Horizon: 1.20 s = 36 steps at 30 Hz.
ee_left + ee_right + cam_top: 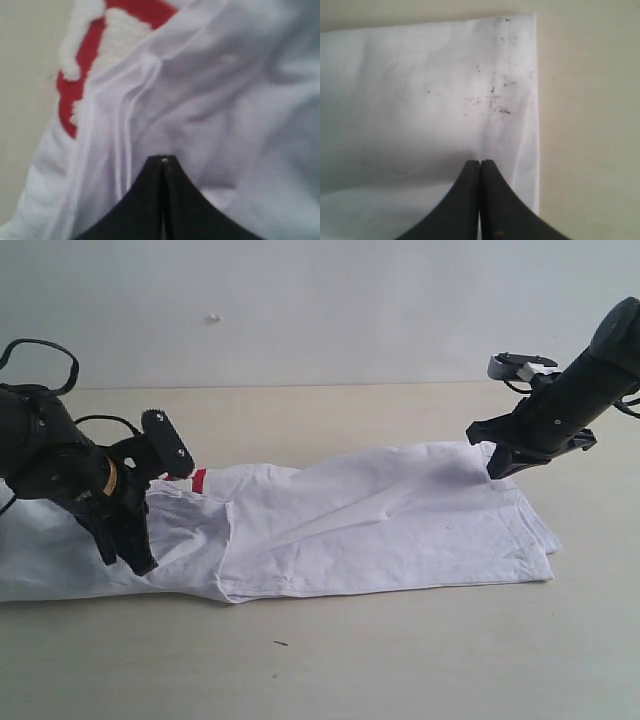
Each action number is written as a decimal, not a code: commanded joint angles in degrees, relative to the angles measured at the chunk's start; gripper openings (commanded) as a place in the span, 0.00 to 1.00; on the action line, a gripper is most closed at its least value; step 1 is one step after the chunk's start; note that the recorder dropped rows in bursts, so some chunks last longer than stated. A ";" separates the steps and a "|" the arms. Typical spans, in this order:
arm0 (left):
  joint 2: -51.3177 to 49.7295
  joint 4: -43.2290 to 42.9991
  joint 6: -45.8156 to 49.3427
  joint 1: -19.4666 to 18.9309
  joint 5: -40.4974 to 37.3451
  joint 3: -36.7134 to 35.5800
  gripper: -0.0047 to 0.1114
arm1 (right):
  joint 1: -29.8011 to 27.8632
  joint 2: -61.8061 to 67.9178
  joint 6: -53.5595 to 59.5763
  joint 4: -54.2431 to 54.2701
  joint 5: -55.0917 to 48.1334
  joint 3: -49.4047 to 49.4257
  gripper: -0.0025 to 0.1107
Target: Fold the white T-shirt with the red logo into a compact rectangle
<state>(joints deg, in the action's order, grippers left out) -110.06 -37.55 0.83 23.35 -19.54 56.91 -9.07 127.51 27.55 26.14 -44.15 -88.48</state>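
The white T-shirt point(380, 520) lies across the table as a long band folded lengthwise, its layered hem end at the right. Only a corner of the red logo point(199, 480) peeks out near the left arm; in the left wrist view the red logo point(82, 65) with fuzzy white lettering shows beside rumpled cloth point(225, 100). My left gripper point(140, 562) is shut, its tip down at the shirt's left part, nothing seen between the jaws point(163, 160). My right gripper point(497, 470) is shut just above the shirt's far right corner point(520, 60), nothing in it point(480, 162).
The beige table point(400, 660) runs in front of and behind the shirt, with a pale wall at the back. The shirt's left end runs out of the exterior view. Small dark specks dot the cloth near the right corner point(492, 92).
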 commanded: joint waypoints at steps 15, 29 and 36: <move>-6.87 -2.24 -7.57 -5.66 8.65 10.49 0.04 | -0.27 -0.82 0.83 0.41 0.85 0.26 0.02; 5.03 5.52 -14.14 2.11 8.02 2.29 0.04 | -0.27 -8.61 0.83 -0.02 2.07 0.13 0.02; -0.90 5.52 -10.26 9.91 11.96 -0.84 0.04 | -0.27 -8.36 0.83 0.90 -2.51 0.24 0.02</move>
<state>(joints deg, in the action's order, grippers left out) -108.47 -32.53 -10.03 32.05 -10.12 56.28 -9.07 118.92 27.80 26.91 -45.10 -88.48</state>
